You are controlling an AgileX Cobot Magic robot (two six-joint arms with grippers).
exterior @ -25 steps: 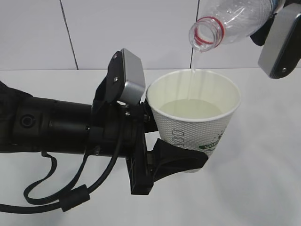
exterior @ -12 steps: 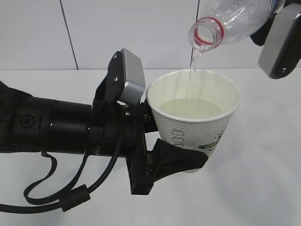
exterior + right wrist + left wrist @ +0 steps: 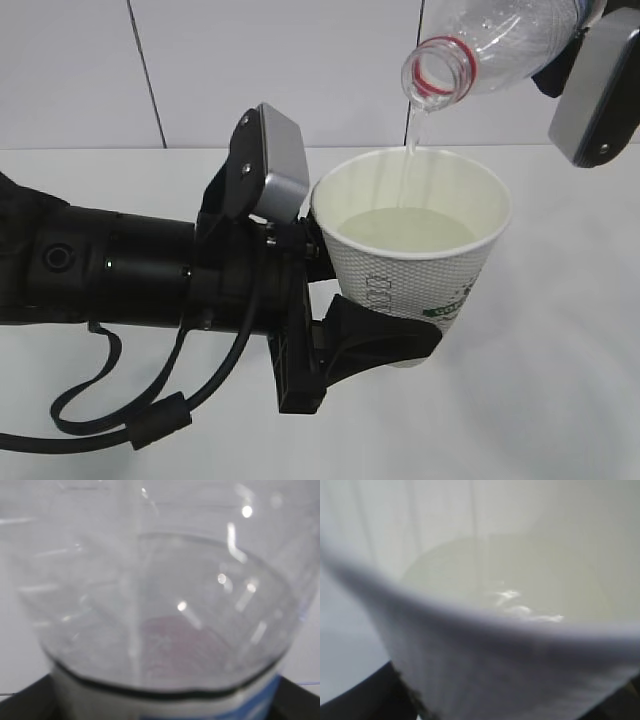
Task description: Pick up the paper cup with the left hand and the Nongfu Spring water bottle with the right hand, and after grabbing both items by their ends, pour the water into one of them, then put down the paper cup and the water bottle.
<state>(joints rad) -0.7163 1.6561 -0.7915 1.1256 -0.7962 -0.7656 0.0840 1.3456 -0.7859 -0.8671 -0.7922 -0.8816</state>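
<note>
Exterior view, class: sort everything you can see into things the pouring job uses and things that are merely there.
In use:
- white tapered paper cup with green print
- clear plastic water bottle with red neck ring, tilted over the cup
- pale water in the cup
- black left gripper, holding the cup
- right gripper, only its grey block shows

Merely there:
- white table
- white panelled wall

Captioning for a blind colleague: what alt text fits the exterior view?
A tilted water bottle pours a thin stream of water into a paper cup held by the left hand; the right hand grips the bottle.
</note>
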